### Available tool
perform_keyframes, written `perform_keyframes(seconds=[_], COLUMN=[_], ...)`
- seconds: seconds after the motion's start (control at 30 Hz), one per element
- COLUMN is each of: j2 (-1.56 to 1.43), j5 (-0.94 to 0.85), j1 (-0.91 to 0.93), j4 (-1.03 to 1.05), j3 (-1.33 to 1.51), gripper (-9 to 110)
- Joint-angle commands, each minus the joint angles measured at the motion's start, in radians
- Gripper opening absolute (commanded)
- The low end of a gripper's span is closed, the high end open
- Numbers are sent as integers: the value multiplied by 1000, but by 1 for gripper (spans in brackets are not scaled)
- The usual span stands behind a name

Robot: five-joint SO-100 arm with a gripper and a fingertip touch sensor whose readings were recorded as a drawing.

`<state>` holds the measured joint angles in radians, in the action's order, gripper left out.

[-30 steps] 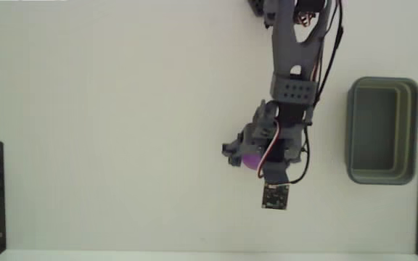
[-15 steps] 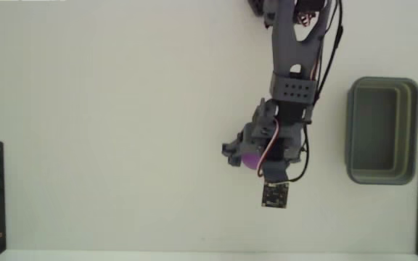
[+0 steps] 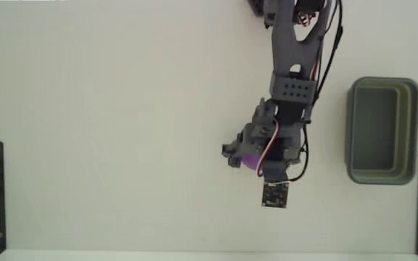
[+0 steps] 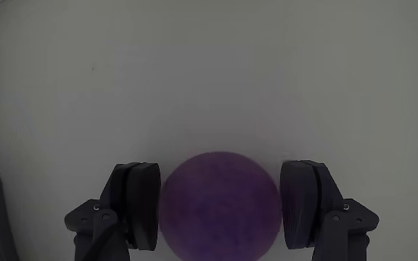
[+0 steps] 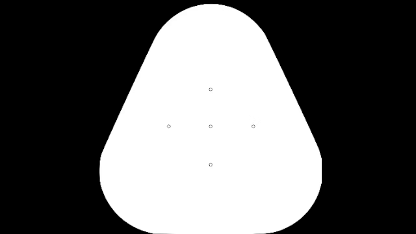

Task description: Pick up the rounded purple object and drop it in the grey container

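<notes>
White, bare surface [image 3: 122,130] is filling both views, and your arm is reaching down over the middle of it in the fixed view. You are sitting in the grasp step: the tool [image 4: 220,206] is bracketing the rounded purple object [image 4: 220,214], one pad sitting close on each flank in the wrist view. Whether the ball is resting on the surface or already hanging clear, you cannot tell. In the fixed view the ball [image 3: 251,160] is peeking out beneath the tool, well apart from the grey container [image 3: 382,130], which is lying empty at the right edge. Your next move is calling for closing the fingers on the ball, then a straight lift and a swing right until the ball is hanging over the container's opening before you are letting go.
</notes>
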<state>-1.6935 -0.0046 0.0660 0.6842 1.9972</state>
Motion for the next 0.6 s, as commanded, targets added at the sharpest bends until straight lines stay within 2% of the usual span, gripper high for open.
perform_keyframes(seconds=[0.0, 0.57], j2=[-32, -25], j5=[5, 5], j1=[11, 11], j4=[-13, -38], j3=[6, 24], gripper=[110, 110])
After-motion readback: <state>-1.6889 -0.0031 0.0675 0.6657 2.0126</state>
